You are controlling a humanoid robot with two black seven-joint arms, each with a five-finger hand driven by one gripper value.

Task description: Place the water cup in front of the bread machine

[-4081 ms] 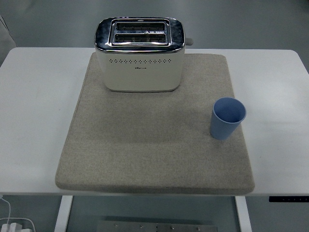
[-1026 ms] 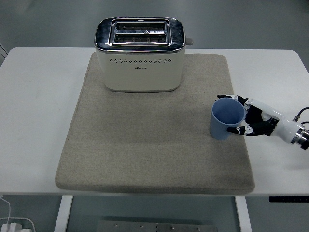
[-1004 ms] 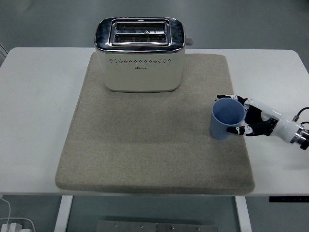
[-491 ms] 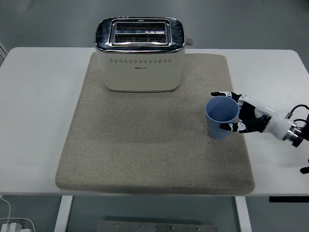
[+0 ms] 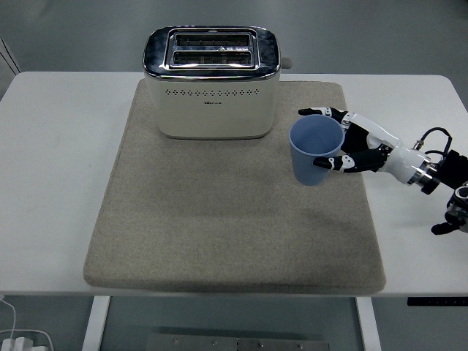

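A blue water cup stands upright and open-topped, held over the right part of the grey mat. My right hand comes in from the right edge and is shut around the cup's right side, thumb in front and fingers behind. The cream bread machine, a two-slot toaster with a chrome top, stands at the mat's far edge. The cup is to the right of the toaster's front and a little nearer to me. My left arm is out of view.
The white table extends left and right of the mat. The mat's bare middle lies in front of the toaster. My right forearm with its cables lies over the table's right side.
My right hand came in from the right, closed on the cup, and has carried it left and farther up the mat toward the toaster.
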